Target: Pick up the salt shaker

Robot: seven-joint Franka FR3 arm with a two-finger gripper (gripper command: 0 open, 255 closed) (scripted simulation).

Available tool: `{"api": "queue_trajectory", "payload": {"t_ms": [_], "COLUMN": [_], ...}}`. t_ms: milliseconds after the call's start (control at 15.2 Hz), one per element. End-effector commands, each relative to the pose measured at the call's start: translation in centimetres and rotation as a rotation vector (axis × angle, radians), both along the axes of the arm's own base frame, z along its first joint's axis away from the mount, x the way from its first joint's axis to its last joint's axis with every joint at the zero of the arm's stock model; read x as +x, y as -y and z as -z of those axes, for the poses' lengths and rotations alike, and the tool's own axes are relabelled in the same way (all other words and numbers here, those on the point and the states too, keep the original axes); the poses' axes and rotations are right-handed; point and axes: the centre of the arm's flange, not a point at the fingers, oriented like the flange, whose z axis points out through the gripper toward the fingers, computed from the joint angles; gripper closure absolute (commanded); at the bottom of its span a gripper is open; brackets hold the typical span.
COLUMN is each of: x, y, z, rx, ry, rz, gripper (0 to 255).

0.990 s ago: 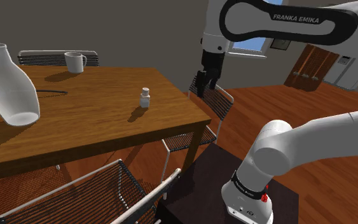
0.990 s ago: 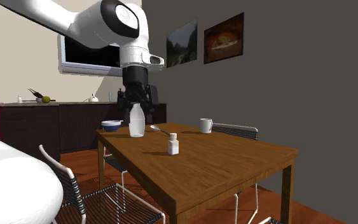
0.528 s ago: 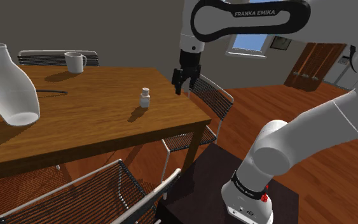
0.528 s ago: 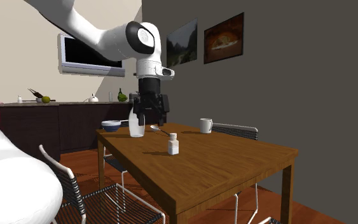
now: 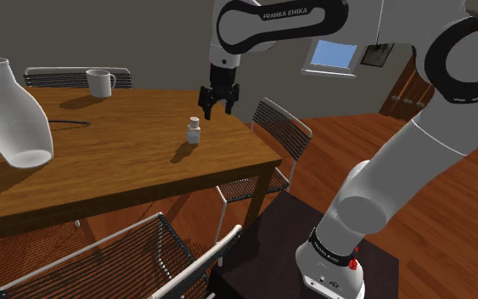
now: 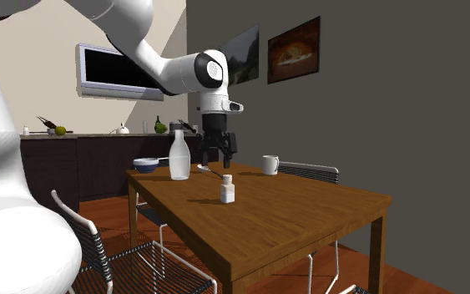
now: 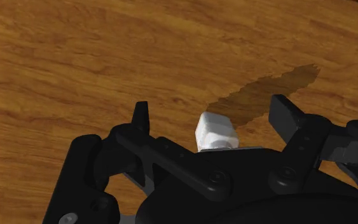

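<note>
Found the end effector [image 5: 215, 108] spread wide and empty, poised above the upright white salt shaker [image 5: 194, 130] near the wooden table's [image 5: 126, 161] edge at the shoulder view's right; judged descent, closing and lift undone.

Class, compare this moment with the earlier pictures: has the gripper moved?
Yes. In the shoulder view the gripper has swung left, from beyond the edge of the table to above it, near the salt shaker.

The light is even and moderate, every view crisp. The salt shaker [image 5: 194, 130] casts a jagged-edged shadow on the table [image 5: 126, 174]; a window [image 5: 330, 53] glows bright.
</note>
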Motion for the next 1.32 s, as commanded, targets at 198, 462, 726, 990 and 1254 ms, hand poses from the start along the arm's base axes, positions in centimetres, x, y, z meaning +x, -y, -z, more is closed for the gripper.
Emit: {"api": "queue_trajectory", "payload": {"t_ms": [198,462,726,990,1254], "x": [6.1,7.6,7.6,7.6,7.5], "y": [-0.9,-1.1,-1.1,-1.1,-1.1], "z": [1.1,2.4,4.5,5.3,5.4], "rx": [0.025,0.031,0.031,0.031,0.031], "ry": [0.021,0.026,0.026,0.026,0.026], "rz": [0.027,0.033,0.033,0.033,0.033], "gripper": [0,0,0,255,255]}}
